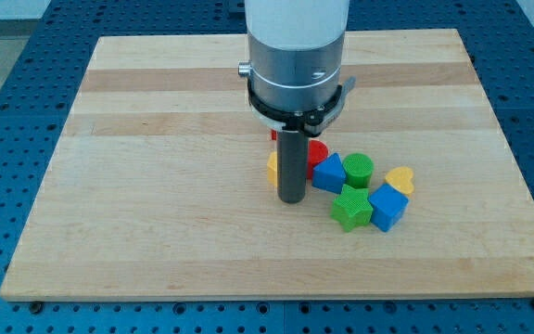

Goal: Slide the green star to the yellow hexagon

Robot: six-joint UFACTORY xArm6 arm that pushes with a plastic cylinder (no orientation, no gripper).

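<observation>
The green star (351,208) lies right of the board's centre, toward the view's bottom. A yellow block (273,168), likely the yellow hexagon, is mostly hidden behind my rod; only its left edge shows. My tip (291,198) rests on the board just right of that yellow block and left of the green star, with a gap of bare wood between tip and star.
A red block (317,152) sits behind the rod. A blue block (328,173), a green cylinder (359,170), a yellow heart (400,179) and a blue cube (387,207) cluster around the star. The wooden board (156,139) lies on a blue perforated table.
</observation>
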